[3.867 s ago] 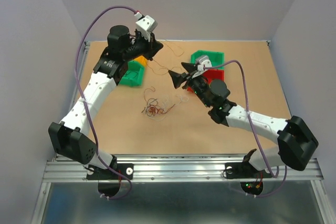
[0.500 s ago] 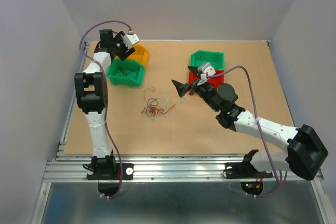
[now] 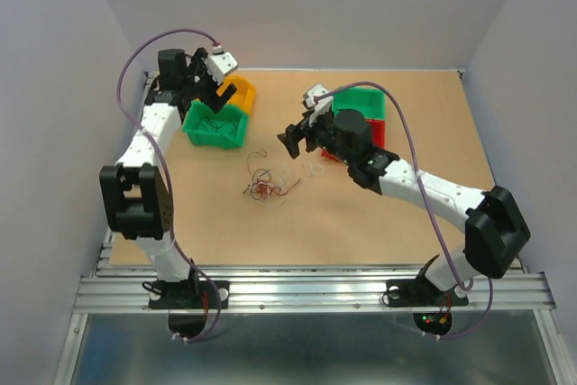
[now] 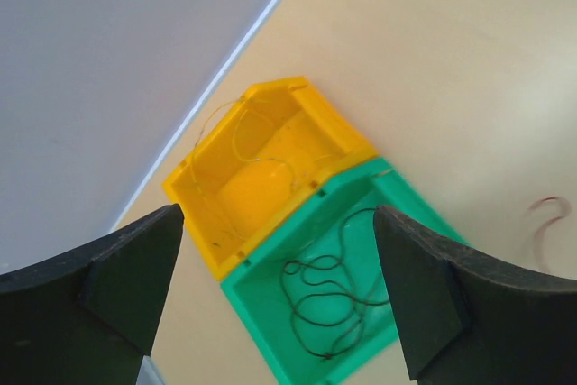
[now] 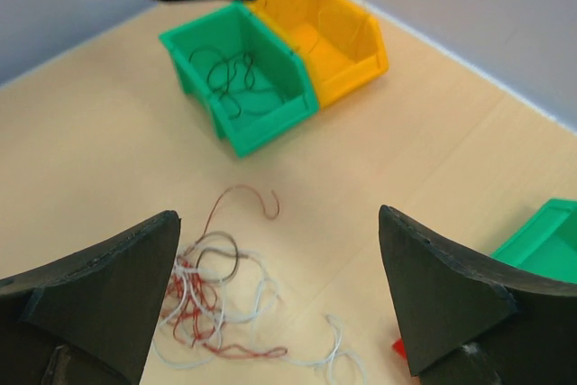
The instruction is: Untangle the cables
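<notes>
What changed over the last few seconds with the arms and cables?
The left gripper pulled back leftward over the green bin and opened; a dark wire lies inside. The right gripper, open, turned and edged left. An orange cable went into the yellow bin; the other cables stayed put.

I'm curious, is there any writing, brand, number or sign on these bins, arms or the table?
No readable text in any view.
Yellow bin, green bin beside it, far green bin, red bin: plain, no labels.
Left arm, right arm, table: no legible marking.
Lights at the right arm's base: coloured dots only.
</notes>
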Motion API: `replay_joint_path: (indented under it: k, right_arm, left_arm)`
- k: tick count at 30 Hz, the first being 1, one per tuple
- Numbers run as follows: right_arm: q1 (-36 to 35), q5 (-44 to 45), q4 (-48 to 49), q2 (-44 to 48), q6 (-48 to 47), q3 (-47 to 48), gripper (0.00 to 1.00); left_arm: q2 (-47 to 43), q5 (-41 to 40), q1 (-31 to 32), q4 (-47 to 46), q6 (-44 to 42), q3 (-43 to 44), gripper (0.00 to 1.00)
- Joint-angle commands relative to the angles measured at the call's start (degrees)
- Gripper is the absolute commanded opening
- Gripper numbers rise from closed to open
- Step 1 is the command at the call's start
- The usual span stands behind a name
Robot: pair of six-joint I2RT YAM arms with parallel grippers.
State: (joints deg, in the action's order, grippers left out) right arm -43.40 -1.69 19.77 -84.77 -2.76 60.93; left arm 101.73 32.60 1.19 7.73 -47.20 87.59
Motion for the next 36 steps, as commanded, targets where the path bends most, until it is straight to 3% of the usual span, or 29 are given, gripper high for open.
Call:
replay_joint_path:
  k: [1, 4, 5, 8, 13, 17, 23, 30, 31, 34, 35, 36]
  right_arm:
    - [0.4, -6.7, -16.7, -2.7, -0.4, 6.6, 0.95]
    - [0.5, -5.0, -19.6, -5.0, 0.0, 7.4, 0.95]
    - [1.1, -4.4, -19.6, -6.5, 0.5, 7.5, 0.95]
    - [2.6, -6.2, -22.1, -10.7, 1.8, 9.6, 0.93]
    - [2.8, -8.1, -25.2, -16.7, 2.2, 13.4, 0.89]
    - [2.8, -9.0, -27.5, -20.5, 1.7, 16.3, 0.84]
    - [2.9, -12.6, -28.6, -24.2, 0.8, 18.3, 0.78]
    - [2.9, -14.5, -32.7, -30.1, -0.1, 22.6, 0.65]
    - [2.9, -15.5, -33.6, -30.8, -0.4, 24.2, 0.62]
    - [2.8, -15.9, -35.1, -31.4, -1.0, 25.1, 0.29]
    - [2.9, -15.8, -35.1, -30.7, -1.6, 24.9, 0.07]
    - [2.8, -15.7, -35.0, -28.8, -2.0, 24.5, 0.01]
  left_arm:
    - [-12.5, 2.0, 3.9, -3.5, 10.1, -8.1, 0.99]
    - [-20.3, -1.1, 10.6, -5.4, 11.9, -17.6, 0.99]
    - [-22.0, -6.1, 12.5, -9.0, 13.4, -22.6, 0.99]
    - [-26.6, -11.8, 16.3, -15.3, 22.0, -29.5, 0.99]
    - [-31.7, -11.8, 16.3, -25.7, 31.2, -37.8, 0.99]
    - [-35.8, -19.3, 16.3, -33.6, 32.0, -45.2, 0.99]
    - [-38.3, -26.6, 16.2, -37.6, 31.5, -49.3, 0.99]
    - [-37.4, -26.7, 16.2, -38.1, 30.9, -49.5, 0.99]
    - [-37.3, -26.7, 16.2, -38.1, 30.8, -49.6, 0.99]
    - [-37.5, -26.0, 16.2, -38.1, 30.8, -49.7, 0.99]
    - [-37.8, -25.7, 16.2, -38.2, 30.8, -49.9, 0.99]
    - [-38.0, -25.4, 16.2, -38.3, 30.8, -50.0, 0.99]
